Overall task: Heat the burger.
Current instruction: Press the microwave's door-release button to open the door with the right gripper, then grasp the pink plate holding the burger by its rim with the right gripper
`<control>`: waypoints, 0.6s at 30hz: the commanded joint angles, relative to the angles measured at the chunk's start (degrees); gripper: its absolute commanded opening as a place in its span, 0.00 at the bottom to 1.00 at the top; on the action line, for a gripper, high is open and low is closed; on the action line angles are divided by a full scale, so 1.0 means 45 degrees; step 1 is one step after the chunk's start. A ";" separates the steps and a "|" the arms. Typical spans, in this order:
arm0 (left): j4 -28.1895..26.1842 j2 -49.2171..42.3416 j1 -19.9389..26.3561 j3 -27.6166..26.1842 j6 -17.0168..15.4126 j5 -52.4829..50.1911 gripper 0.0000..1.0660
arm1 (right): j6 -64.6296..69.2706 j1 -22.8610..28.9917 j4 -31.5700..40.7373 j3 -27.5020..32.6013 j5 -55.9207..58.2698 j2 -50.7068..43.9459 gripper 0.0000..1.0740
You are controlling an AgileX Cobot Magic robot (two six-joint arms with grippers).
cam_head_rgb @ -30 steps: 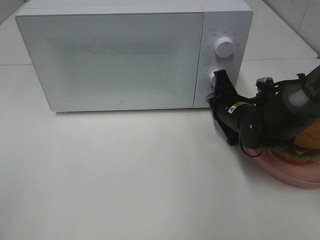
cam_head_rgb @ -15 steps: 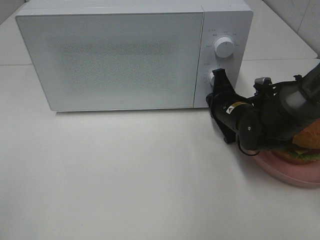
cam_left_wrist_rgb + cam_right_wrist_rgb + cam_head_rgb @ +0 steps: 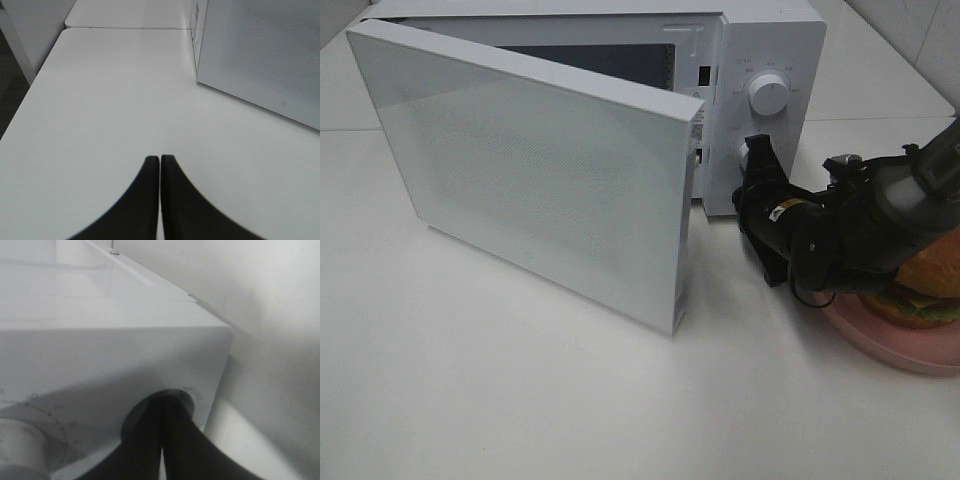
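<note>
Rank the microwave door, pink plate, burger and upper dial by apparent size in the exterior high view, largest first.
1. microwave door, open, by far largest
2. pink plate, partly hidden
3. burger, partly hidden, so unsure
4. upper dial

White microwave (image 3: 540, 170), golden-brown burger (image 3: 940, 285)

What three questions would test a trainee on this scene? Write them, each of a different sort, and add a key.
1. True or false: the door of the microwave stands open.
2. Where is the burger? A) inside the microwave B) on the pink plate C) on top of the microwave
3. Which gripper is at the microwave's control panel?
Key: 1 true; 2 B; 3 the right gripper.
</note>
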 commanded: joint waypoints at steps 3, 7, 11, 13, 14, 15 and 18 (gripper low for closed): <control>-0.0013 -0.0216 0.0038 0.0038 -0.0013 -0.0102 0.00 | 0.0306 -0.0204 -0.0446 -0.0522 -0.1375 -0.0497 0.02; -0.0013 -0.0216 0.0038 0.0038 -0.0013 -0.0102 0.00 | 0.0306 -0.0204 -0.1235 0.0242 -0.1413 -0.0968 0.03; -0.0013 -0.0216 0.0038 0.0038 -0.0013 -0.0102 0.00 | 0.0471 -0.0204 -0.1897 0.0662 -0.1311 -0.1261 0.03; -0.0013 -0.0216 0.0038 0.0038 -0.0013 -0.0102 0.00 | 0.0789 -0.0204 -0.2508 0.1019 -0.1324 -0.1464 0.04; -0.0013 -0.0216 0.0038 0.0038 -0.0013 -0.0102 0.00 | 0.0891 -0.0204 -0.2788 0.1159 -0.1324 -0.1515 0.04; -0.0013 -0.0216 0.0038 0.0038 -0.0013 -0.0102 0.00 | 0.0891 -0.0204 -0.2788 0.1159 -0.1324 -0.1515 0.04; -0.0013 -0.0216 0.0038 0.0038 -0.0013 -0.0102 0.00 | 0.1337 -0.0204 -0.3832 0.1592 -0.1362 -0.1642 0.05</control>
